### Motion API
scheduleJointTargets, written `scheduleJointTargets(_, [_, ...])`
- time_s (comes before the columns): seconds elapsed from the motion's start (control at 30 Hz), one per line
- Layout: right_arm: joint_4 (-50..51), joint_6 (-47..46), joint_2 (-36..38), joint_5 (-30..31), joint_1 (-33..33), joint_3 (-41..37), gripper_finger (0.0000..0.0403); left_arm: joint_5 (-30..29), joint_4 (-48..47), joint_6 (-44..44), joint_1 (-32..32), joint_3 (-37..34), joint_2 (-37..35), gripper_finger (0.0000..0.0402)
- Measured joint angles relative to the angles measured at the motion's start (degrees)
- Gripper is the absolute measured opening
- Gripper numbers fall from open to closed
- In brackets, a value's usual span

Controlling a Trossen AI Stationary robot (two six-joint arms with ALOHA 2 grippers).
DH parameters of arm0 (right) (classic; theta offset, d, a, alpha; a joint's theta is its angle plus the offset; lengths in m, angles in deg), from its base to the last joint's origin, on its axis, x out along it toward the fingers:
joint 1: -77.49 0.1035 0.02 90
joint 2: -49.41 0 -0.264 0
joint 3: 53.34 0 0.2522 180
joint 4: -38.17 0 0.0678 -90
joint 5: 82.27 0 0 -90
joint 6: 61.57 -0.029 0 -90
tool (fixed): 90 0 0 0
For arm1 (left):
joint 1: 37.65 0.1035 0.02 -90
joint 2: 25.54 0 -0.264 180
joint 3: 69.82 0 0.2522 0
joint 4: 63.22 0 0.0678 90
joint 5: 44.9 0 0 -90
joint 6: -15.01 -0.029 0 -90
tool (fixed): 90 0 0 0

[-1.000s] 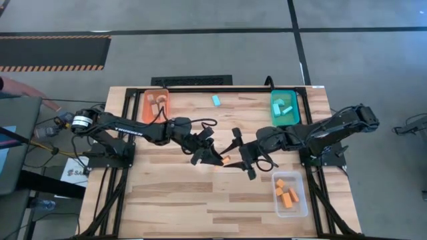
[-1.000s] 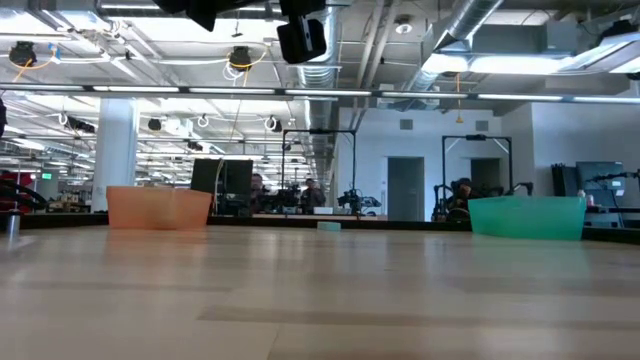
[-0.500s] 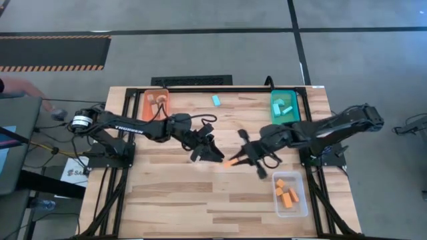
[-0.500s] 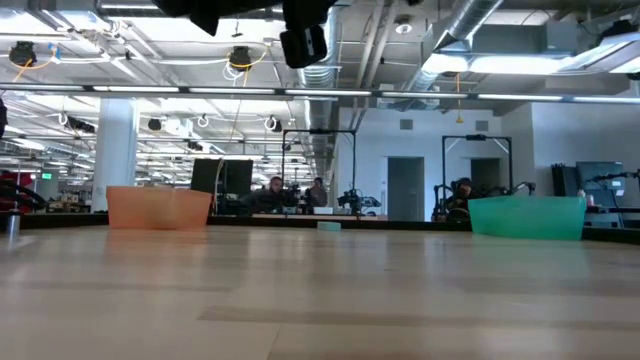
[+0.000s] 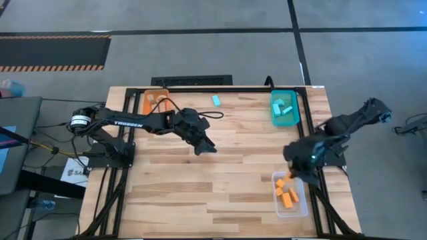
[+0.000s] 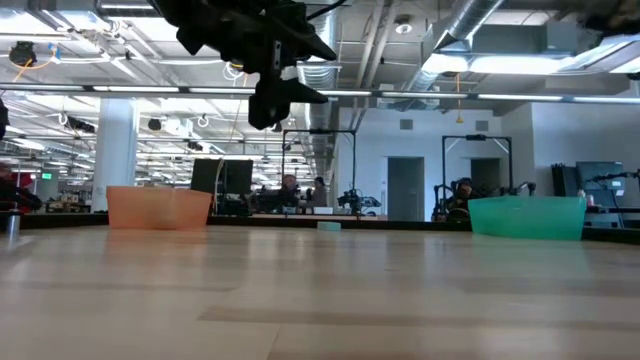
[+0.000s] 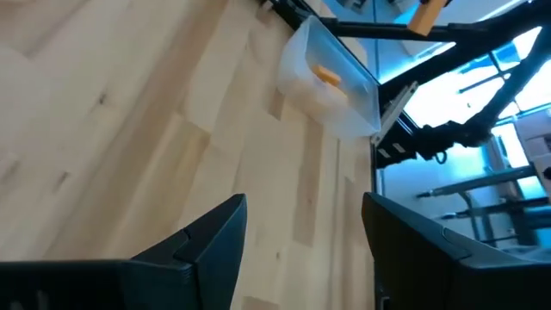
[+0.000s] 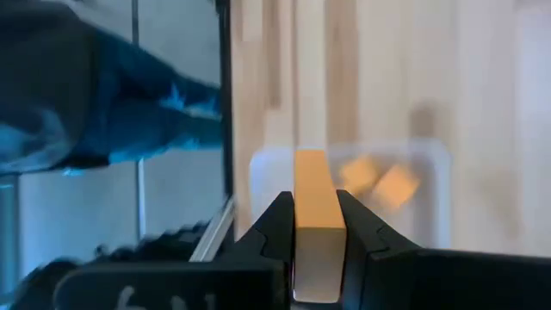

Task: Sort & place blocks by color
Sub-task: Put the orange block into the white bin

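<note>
The right hand [image 8: 318,226] has its two fingers pinched tight on an orange block [image 8: 318,220], which stands lengthwise between them. Seen from above, this hand [image 5: 291,175] hangs over the far edge of the clear tray [image 5: 298,209] at the right side of the worktop [image 5: 200,193], and the orange block [image 5: 289,175] shows at its tip. Several more orange blocks [image 5: 288,195] already lie inside that tray. The left hand [image 5: 205,147] hovers over the middle of the worktop, left of centre, its fingers [image 7: 202,245] spread apart with nothing between them and only bare wood under the gap. At the far edge, a teal tray [image 5: 284,109] on the right holds light blue blocks [image 5: 285,107], and an orange tray [image 5: 155,103] on the left holds pale wooden blocks [image 5: 156,99], partly hidden by the left arm's cable. One light blue block [image 5: 216,100] lies alone on the worktop between those two trays.
</note>
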Motion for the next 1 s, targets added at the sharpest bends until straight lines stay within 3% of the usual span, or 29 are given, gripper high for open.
scheduleJointTargets(0.2, [1.21, -11.20, 1.51, 4.91, 9.78, -0.95, 0.0059, -1.10, 0.06, -1.55, 0.03, 0.00, 0.00, 0.0219])
scheduleJointTargets(0.43, [0.37, -21.87, 2.46, 6.09, 15.60, -12.04, 0.0060, -0.79, -0.09, -2.30, 0.13, 0.00, 0.00, 0.0220])
scheduleJointTargets(0.77, [-7.86, -25.40, 2.29, 6.81, 13.17, -22.36, 0.0065, -1.47, -0.11, -2.81, 2.29, 0.00, 0.00, 0.0220])
scheduleJointTargets(1.0, [-7.58, -30.23, 2.29, 8.12, 9.79, -25.52, 0.0102, -1.44, 0.00, -2.51, 3.15, 0.00, 0.00, 0.0220])
